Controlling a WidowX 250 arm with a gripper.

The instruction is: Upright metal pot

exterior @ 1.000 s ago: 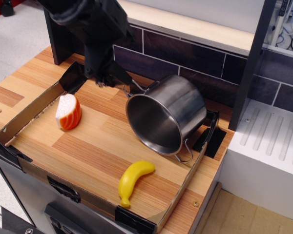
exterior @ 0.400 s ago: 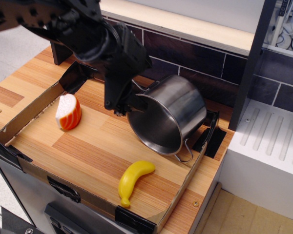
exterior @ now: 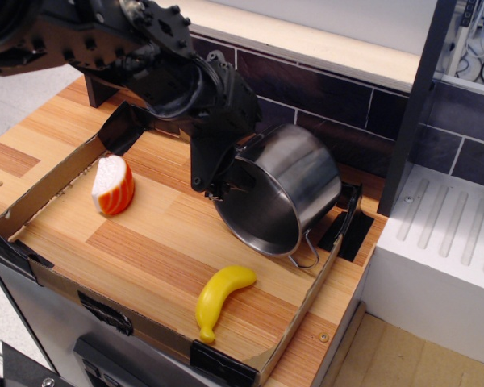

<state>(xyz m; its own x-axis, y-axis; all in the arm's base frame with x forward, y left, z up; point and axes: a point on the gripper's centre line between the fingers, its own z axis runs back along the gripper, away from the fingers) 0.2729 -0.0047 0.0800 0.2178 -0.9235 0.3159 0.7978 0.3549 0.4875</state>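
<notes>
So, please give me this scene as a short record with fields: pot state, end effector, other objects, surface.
pot state: metal pot lies tipped on its side, opening facing the lower left, one wire handle on the board
end effector: end effector at the pot's left rim; grip state not visible
other objects: toy banana in front of the pot; orange-and-white toy piece at the left
surface: wooden board with cardboard edges

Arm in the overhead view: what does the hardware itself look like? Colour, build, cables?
The arm is all black, bulky and segmented, with knobbly joint housings and small screw heads showing. The gripper end is also black with thin fingers. No coloured markings or loose cables are discernible.
</notes>
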